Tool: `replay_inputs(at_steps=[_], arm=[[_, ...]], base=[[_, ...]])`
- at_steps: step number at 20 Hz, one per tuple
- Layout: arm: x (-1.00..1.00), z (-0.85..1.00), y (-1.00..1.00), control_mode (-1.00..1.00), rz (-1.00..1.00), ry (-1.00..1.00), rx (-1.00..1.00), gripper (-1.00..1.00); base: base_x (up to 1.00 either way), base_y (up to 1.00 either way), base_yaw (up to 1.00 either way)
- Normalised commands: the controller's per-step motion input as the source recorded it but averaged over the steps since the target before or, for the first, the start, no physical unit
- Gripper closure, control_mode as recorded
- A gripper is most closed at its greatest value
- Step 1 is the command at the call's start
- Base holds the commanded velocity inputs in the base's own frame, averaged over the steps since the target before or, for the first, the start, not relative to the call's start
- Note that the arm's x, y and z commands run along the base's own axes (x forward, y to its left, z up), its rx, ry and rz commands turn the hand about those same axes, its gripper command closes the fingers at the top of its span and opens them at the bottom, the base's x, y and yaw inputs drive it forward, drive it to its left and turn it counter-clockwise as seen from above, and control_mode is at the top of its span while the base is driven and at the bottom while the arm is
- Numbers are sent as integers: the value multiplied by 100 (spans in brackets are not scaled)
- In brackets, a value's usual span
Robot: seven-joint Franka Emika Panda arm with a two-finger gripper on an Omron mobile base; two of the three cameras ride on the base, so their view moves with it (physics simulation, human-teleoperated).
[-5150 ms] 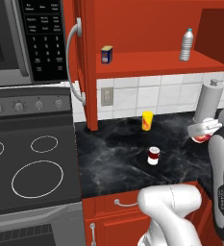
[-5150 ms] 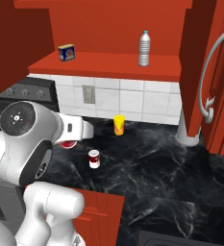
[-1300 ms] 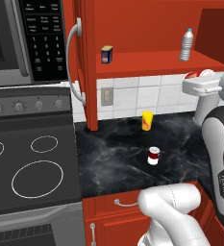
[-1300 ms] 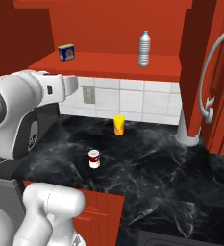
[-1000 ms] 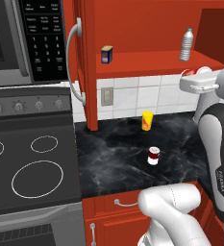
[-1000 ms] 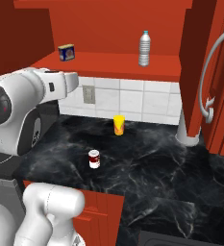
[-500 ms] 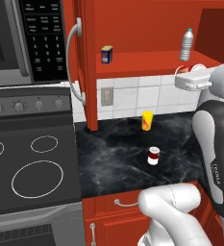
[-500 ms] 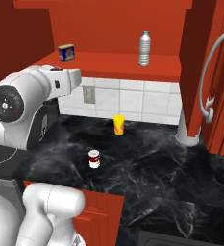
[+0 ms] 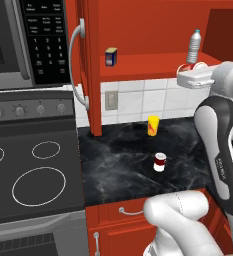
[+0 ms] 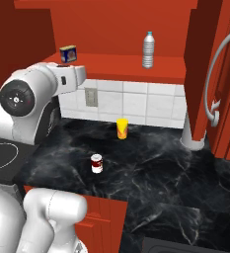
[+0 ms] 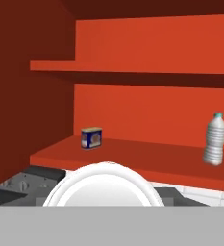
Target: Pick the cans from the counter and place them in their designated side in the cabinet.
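On the black marble tabletop (image 9: 123, 160) one dark can (image 9: 159, 162) with a white lower band stands upright, well out from the tiled wall; a yellow-orange cup (image 9: 153, 125) stands behind it, near the tiles. Left base view shows the gripper (image 9: 190, 70) raised to the level of the red cabinet shelf (image 9: 148, 61), just in front of a clear bottle (image 9: 194, 46), with a red can (image 9: 188, 67) partly visible at its tip. Right base view mostly hides that can behind the white gripper body. Hand view shows a round white can top (image 11: 104, 185) filling the space between the fingers, so the gripper is pinching the red can. A small blue-and-yellow box (image 11: 91, 138) sits at the shelf's left, well apart from the bottle.
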Motion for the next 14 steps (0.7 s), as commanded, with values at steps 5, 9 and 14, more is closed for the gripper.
replay_inputs(at_steps=[5, 9, 14], arm=[[23, 2, 6, -100, 2, 0, 0, 100], [26, 0, 9, -100, 1, 3, 0, 100], [28, 0, 11, -100, 1, 4, 0, 100]], base=[[0, 0, 0], [0, 0, 0], [0, 0, 0]])
